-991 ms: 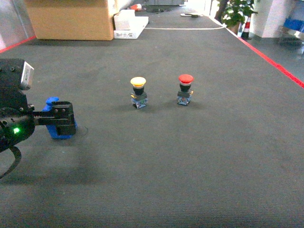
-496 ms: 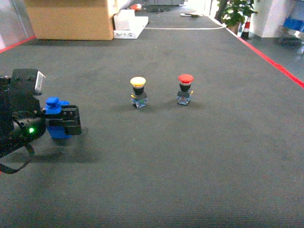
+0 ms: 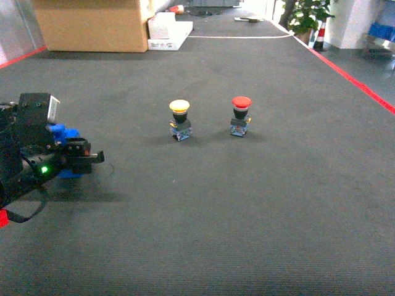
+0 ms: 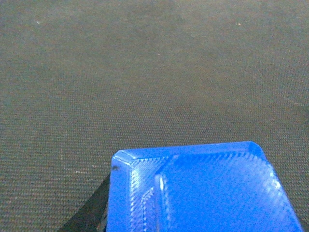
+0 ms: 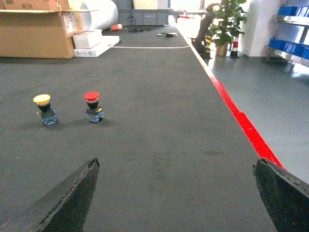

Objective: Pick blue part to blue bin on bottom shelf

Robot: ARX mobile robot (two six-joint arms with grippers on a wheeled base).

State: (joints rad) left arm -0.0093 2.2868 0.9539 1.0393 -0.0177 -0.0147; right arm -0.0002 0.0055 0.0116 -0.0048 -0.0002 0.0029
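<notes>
Dark ribbed matting [image 3: 247, 203] is stretching away in front of me, a cardboard box [image 3: 92, 24] far beyond my left gripper [image 3: 86, 157]. I am pinching the blue part [image 4: 203, 193] between its fingers, still resting on the mat. It looks like light, stiff, smooth printed plastic, so I am judging the flat sides the safest hold. My right gripper [image 5: 176, 193] is hanging spread and empty.
</notes>
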